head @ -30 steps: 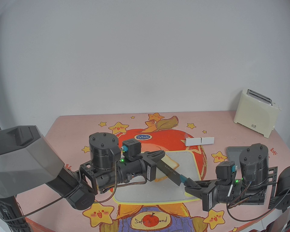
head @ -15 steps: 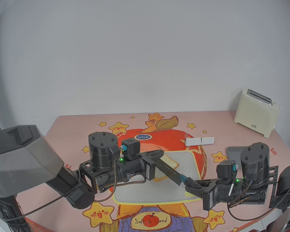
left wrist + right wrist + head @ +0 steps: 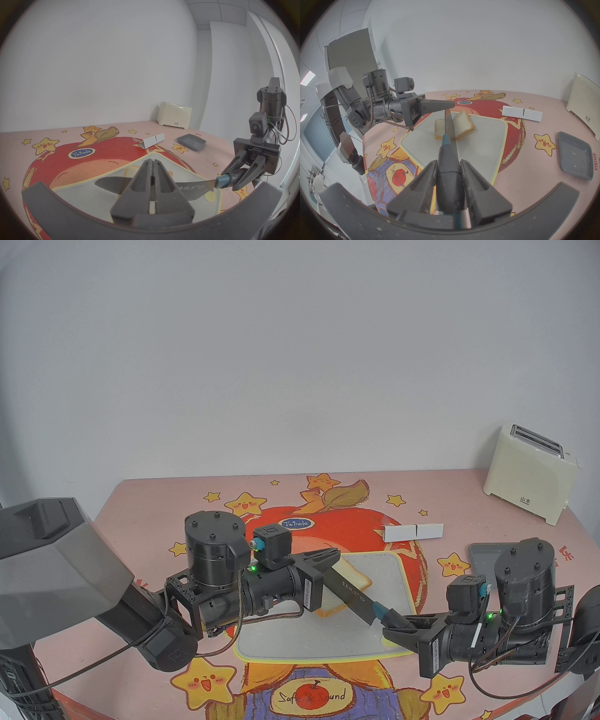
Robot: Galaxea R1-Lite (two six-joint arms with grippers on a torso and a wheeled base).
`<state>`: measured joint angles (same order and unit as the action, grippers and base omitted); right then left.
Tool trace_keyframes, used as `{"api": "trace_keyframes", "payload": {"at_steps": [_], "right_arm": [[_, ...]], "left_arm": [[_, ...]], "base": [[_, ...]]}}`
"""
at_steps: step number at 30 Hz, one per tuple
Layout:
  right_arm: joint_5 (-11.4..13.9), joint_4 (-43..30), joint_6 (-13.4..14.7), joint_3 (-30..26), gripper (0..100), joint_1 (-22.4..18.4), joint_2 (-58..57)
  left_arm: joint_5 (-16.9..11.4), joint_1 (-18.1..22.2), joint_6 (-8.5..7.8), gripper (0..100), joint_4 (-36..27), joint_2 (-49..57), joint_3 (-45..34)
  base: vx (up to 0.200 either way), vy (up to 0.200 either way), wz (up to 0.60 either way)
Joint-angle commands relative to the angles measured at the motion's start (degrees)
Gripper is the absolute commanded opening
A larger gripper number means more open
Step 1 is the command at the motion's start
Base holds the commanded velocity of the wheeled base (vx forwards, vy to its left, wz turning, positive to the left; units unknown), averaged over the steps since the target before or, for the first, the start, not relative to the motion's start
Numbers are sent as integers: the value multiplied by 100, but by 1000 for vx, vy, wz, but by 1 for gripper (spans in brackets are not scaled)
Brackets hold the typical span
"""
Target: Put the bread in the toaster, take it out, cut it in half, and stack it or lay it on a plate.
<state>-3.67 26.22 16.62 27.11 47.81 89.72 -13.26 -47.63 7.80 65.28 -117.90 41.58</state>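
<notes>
I'm looking at a pink table (image 3: 156, 509) printed with cartoon stars and a big red apple. A pale cutting board (image 3: 312, 640) with a yellow rim lies in the middle of it. The cream toaster (image 3: 531, 474) stands at the far right corner, close to the table's edge. A grey tray-like plate (image 3: 575, 156) lies on the right, well apart from the board, with bare tabletop between them. A folded white card (image 3: 414, 532) lies just past the board's far right corner.

The bread (image 3: 462, 123) is on the far middle part of the board. It is a pale slice with a tan crust, and it shows on both sides of the knife (image 3: 350, 596). The dark blade runs across it. The board's right side and near side are bare, so I have free room there.

My right gripper (image 3: 449, 168) is pinching the knife's blue-tipped handle over the board's near right corner. My left gripper (image 3: 152, 165) has its fingers pressed together, tips right over the bread by the blade; I can't tell whether they touch it.
</notes>
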Motion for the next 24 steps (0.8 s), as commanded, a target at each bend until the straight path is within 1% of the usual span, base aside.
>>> {"api": "trace_keyframes", "payload": {"at_steps": [1, 9, 24], "right_arm": [[-2, 50, 0, 22, 0, 0, 19], [-2, 76, 0, 75, 0, 0, -43], [-2, 32, 8, 84, 0, 0, -51]], "left_arm": [[8, 8, 2, 0, 11, 3, -45], [26, 78, 11, 0, 11, -49, -194], [8, 113, 11, 0, 20, -5, -106]], "base": [[0, 0, 0], [0, 0, 0], [0, 0, 0]]}}
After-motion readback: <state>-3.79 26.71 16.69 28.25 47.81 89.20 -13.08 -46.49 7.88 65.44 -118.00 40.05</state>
